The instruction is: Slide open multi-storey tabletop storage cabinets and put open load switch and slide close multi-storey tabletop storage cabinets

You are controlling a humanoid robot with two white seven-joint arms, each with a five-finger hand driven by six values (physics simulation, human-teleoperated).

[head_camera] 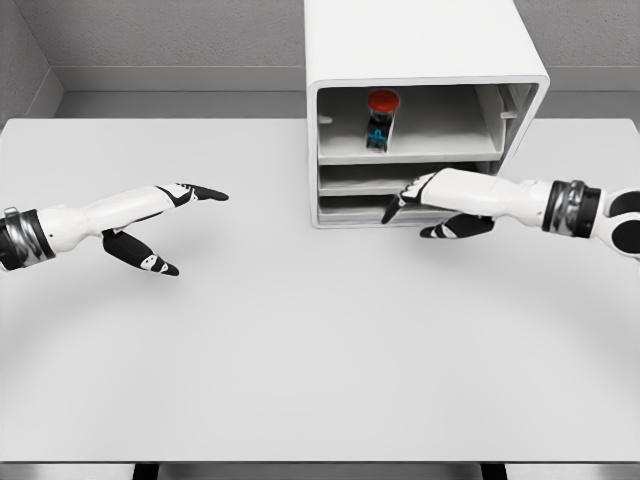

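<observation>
A plain pale grey tabletop fills the near part of the view, its front edge at the bottom. Over its left side the left hand of the white arm hovers with its black-tipped fingers stretched out flat and the thumb splayed below, holding nothing, well apart from everything else. Further back, on the right, the right hand reaches in front of the lower tiers of the white, rounded multi-storey tabletop storage cabinet; its fingers are bent at the front edge of the middle tier, thumb held below, though whether they grip the edge cannot be told. Deepest, in the cabinet's top compartment, the load switch with a red round knob on a dark body stands upright, left of centre.
</observation>
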